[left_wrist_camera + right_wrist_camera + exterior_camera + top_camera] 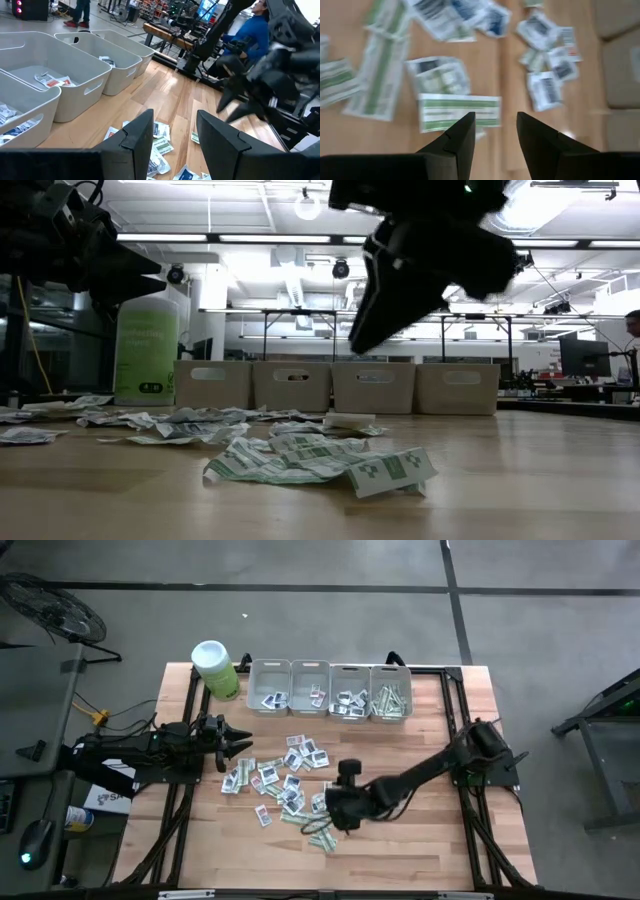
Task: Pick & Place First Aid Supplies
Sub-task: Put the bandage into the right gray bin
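The first aid supplies (285, 780) lie scattered flat on the wooden table: squarish white packets and longer green-and-white strips (300, 455). My right gripper (328, 820) hangs open above the near end of the pile, clear of the table in the low view (358, 340). In its wrist view (495, 130), a green-and-white strip (460, 112) lies just beyond its fingertips. My left gripper (245, 747) is open and raised at the pile's left edge, pointing toward the table's right (175, 132); some packets (160, 145) show under it.
Four grey bins (330, 690) stand in a row along the far edge, each holding some packets (50, 80). A lime-green canister with a white lid (213, 668) stands left of them. Bare wood (420, 840) lies near and right of the pile.
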Motion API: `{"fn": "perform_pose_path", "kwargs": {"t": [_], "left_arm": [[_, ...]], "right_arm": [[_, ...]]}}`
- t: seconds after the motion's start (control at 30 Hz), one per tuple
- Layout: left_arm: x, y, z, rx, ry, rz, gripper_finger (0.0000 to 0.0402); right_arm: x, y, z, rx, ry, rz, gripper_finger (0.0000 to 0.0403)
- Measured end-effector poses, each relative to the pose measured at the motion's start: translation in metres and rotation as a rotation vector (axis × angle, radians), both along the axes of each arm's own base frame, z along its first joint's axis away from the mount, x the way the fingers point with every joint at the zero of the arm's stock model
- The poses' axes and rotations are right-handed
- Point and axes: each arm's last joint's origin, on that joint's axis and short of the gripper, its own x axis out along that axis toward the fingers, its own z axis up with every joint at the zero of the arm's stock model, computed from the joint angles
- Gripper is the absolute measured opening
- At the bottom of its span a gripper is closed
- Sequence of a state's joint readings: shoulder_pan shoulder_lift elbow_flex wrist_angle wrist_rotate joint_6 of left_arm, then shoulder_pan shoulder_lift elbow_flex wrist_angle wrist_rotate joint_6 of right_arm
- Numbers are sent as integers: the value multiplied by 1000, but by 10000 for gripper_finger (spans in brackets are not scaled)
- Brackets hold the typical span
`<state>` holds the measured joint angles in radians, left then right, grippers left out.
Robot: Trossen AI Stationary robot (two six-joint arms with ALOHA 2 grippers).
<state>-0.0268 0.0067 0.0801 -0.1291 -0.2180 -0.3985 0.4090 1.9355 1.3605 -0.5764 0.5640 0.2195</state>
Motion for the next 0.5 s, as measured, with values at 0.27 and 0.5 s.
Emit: {"fn": "perform_pose_path", "kwargs": {"t": [0.27,0.5], "left_arm": [[0,0,0,0,0,0,150],[0,0,0,0,0,0,150]], "right_arm": [[0,33,-27,-15,18,135,138],[-2,40,-38,0,25,111,138]]}}
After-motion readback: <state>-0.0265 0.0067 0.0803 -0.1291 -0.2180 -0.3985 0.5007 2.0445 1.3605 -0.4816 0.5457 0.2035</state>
